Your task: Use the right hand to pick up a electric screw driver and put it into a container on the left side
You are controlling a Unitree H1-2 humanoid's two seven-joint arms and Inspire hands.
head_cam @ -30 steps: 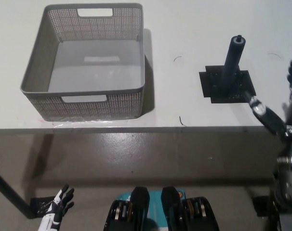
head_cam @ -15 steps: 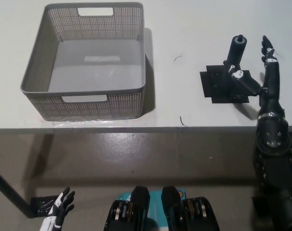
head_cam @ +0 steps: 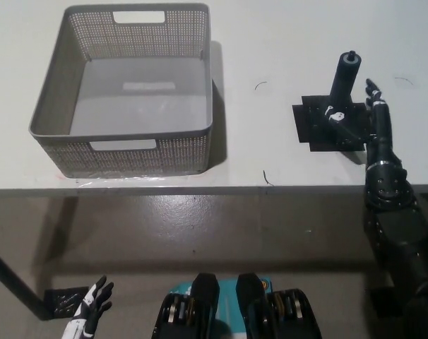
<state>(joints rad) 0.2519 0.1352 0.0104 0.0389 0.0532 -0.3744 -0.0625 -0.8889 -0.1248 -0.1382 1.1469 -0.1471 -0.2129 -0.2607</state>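
Down at the lower left edge of my head view I see the white left hand (head_cam: 90, 311) resting below the table, its fingers spread apart and holding nothing. Up on the white table (head_cam: 270, 42), at the left side, sits the grey perforated container (head_cam: 200, 134), with handle cutouts in its near and far walls and nothing inside it that I can make out. Further right, well apart from the container, the electric screw driver (head_cam: 343, 79) stands upright on a black base plate (head_cam: 314, 127). Just beside it on the right I have the black right hand (head_cam: 373, 127) reaching up from the lower right, fingers extended and apart alongside the tool, one finger crossing over the base plate toward the tool's foot. I can't tell whether any finger actually touches the screw driver; nothing is clamped around it.
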